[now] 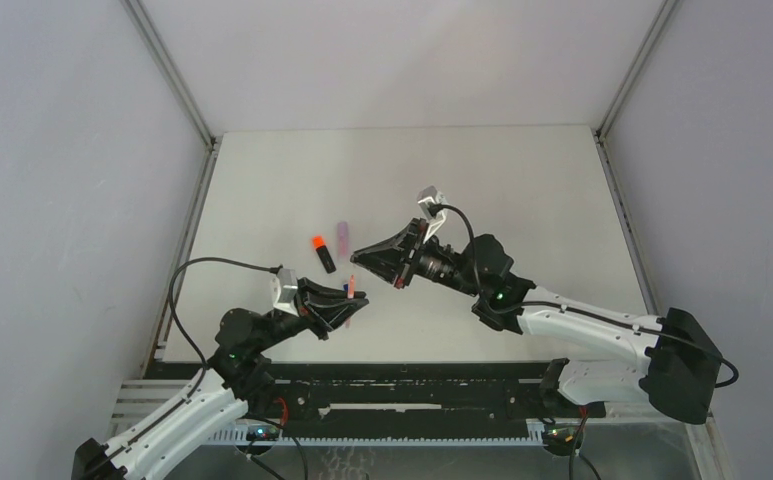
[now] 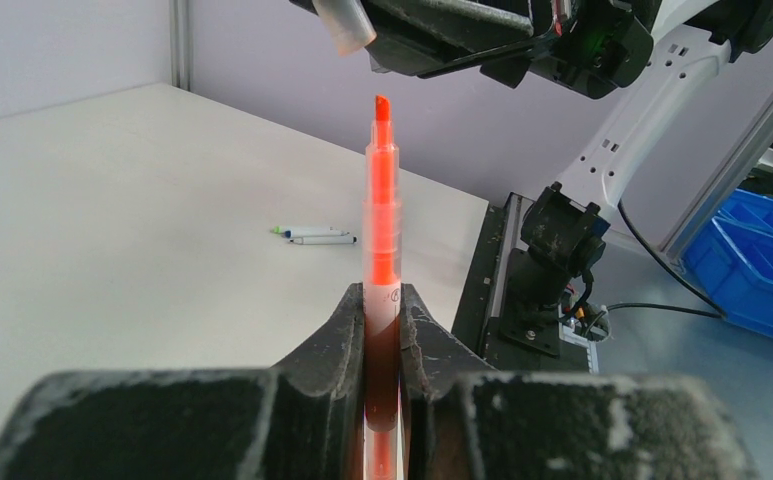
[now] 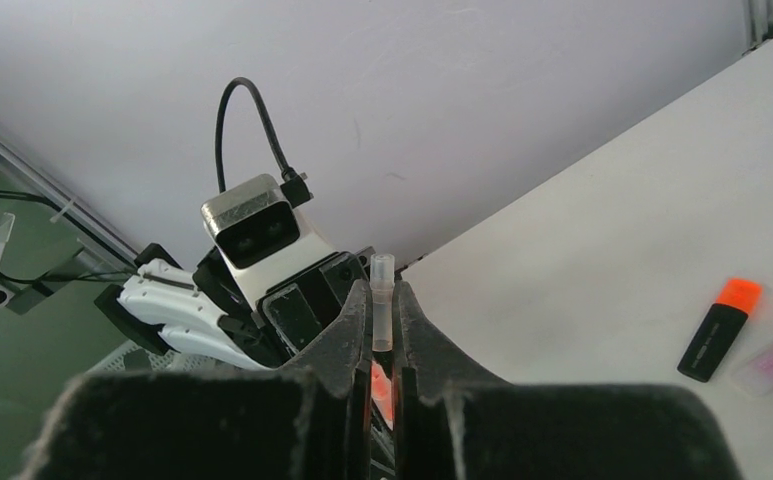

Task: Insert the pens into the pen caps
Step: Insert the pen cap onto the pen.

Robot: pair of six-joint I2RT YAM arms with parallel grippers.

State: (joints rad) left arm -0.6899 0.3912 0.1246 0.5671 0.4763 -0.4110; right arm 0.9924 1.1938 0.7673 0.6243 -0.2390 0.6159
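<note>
Shows a blue crate (image 2: 752,260) beyond the table (image 2: 112,200) edge, contents impossible to tell. Grips a thin translucent orange highlighter (image 2: 382,190) upright in the left gripper (image 2: 382,300), jaws narrowed on its barrel, chisel tip bare. Pinches a pale clear cap (image 3: 382,275) in the tightly closed right gripper (image 3: 383,305), close above that tip, not touching. Leaves a stubby black highlighter (image 1: 323,253) with an orange end beside a lilac highlighter (image 1: 343,234) on the table, two thin pale pens (image 2: 317,235) lying side by side
</note>
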